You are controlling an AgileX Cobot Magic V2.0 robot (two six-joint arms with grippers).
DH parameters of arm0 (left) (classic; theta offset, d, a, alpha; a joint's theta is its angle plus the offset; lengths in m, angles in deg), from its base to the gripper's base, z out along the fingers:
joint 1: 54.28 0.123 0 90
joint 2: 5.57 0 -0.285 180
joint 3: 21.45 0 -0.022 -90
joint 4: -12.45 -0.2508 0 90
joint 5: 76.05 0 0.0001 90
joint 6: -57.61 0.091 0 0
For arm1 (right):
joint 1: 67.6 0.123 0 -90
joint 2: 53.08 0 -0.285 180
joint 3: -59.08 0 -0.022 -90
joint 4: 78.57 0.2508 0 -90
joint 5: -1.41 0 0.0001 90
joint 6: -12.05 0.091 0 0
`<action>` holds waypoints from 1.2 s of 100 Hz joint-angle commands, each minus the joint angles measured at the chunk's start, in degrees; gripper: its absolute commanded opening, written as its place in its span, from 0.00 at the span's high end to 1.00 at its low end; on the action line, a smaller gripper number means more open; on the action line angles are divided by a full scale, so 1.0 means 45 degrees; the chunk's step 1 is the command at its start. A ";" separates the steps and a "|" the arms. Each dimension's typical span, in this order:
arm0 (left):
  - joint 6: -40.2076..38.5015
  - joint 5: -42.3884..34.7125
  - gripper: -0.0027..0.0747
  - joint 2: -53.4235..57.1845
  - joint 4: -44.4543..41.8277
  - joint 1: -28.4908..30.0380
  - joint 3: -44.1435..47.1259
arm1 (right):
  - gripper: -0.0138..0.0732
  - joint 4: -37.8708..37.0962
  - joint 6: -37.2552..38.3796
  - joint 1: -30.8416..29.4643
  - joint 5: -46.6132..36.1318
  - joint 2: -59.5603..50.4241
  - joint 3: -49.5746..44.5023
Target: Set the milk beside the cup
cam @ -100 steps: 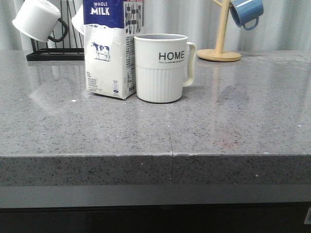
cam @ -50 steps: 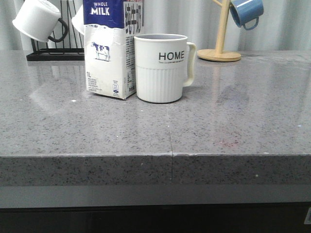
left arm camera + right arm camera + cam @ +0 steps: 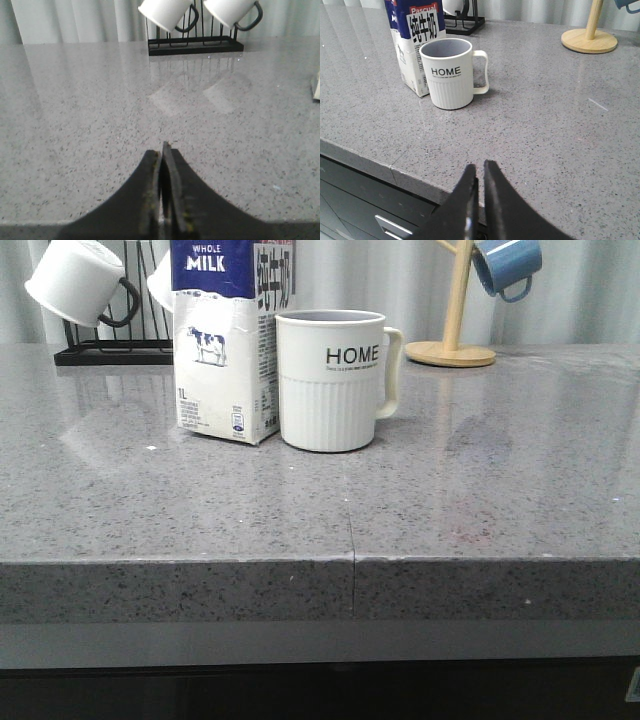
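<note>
Grey speckled stone makes up the counter (image 3: 480, 500), the largest thing here, with a seam running toward its front edge. On it the milk (image 3: 226, 350) stands upright, its side right against the cup (image 3: 331, 380), which sits to its right in the front view with the handle turned away from the carton; whether they quite touch I cannot tell. The placing looks done. The carton is probably heavy if full, with stiff but dentable card walls, so it is best taken across its flat sides at mid-height. Behind stand a black rack (image 3: 110, 350) with white mugs (image 3: 75, 280) and a wooden mug tree (image 3: 455, 335) with a blue mug (image 3: 508, 265). The left gripper (image 3: 162, 200) and right gripper (image 3: 480, 192) are both closed with nothing between the fingers, well back from the pair
</note>
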 commanded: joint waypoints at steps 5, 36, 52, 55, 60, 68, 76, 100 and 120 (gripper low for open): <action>-0.0107 -0.0812 0.99 0.0381 0.0040 0.0004 0.0487 | 0.79 -0.0081 -0.0012 -0.0030 -0.0902 0.0143 0.0341; -0.0107 -0.0812 0.99 0.0381 0.0040 0.0004 0.0487 | 0.79 -0.0081 -0.0012 -0.0030 -0.0902 0.0143 0.0341; -0.0107 -0.0812 0.99 0.0381 0.0040 0.0004 0.0487 | 0.79 -0.0081 -0.0012 -0.0030 -0.0902 0.0143 0.0341; -0.0107 -0.0812 0.99 0.0381 0.0040 0.0004 0.0487 | 0.79 -0.0081 -0.0012 -0.0030 -0.0902 0.0143 0.0341; -0.0107 -0.0812 0.99 0.0381 0.0040 0.0004 0.0487 | 0.79 -0.0081 -0.0012 -0.0030 -0.0902 0.0143 0.0341; -0.0107 -0.0812 0.99 0.0381 0.0040 0.0004 0.0487 | 0.79 -0.0081 -0.0012 -0.0030 -0.0902 0.0143 0.0341; -0.0107 -0.0812 0.99 0.0381 0.0040 0.0004 0.0487 | 0.79 -0.0081 -0.0012 -0.0030 -0.0902 0.0143 0.0341; -0.0107 -0.0812 0.99 0.0381 0.0040 0.0004 0.0487 | 0.79 -0.0945 -0.0012 -0.0998 -0.3857 0.0131 -0.1060; -0.0107 -0.0812 0.99 0.0381 0.0040 0.0004 0.0487 | 0.79 -0.0984 0.0002 -0.3391 -0.7890 0.0131 -0.3535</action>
